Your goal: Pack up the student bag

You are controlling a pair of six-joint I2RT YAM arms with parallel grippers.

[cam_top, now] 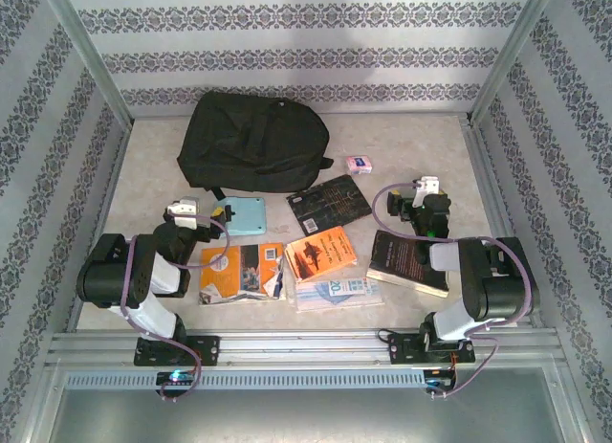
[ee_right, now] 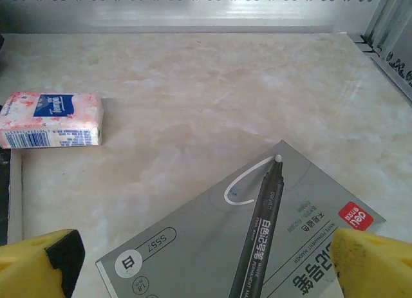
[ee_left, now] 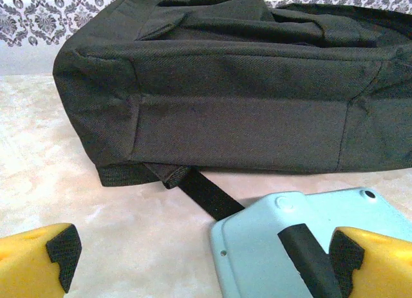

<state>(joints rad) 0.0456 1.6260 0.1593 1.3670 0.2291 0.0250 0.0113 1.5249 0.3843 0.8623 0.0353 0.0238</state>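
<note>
Top external view: student bag [cam_top: 251, 142] lies upper centre-left, long axis running left-right; left gripper [cam_top: 212, 215], jaws wide and empty, sits just below it, nearer than the likewise spread right gripper [cam_top: 415, 198]

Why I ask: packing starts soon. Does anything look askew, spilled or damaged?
Nothing looks spilled or damaged. One strap of the student bag runs to the light-blue case, seemingly under its corner, so it may snag.

Student bag [ee_left: 244, 118], ahead of left hand [ee_left: 206, 256]: right end cut off by frame edge. Marker box [ee_right: 193, 253], just ahead of right hand [ee_right: 206, 259]: near end cut off; small print illegible.
</note>
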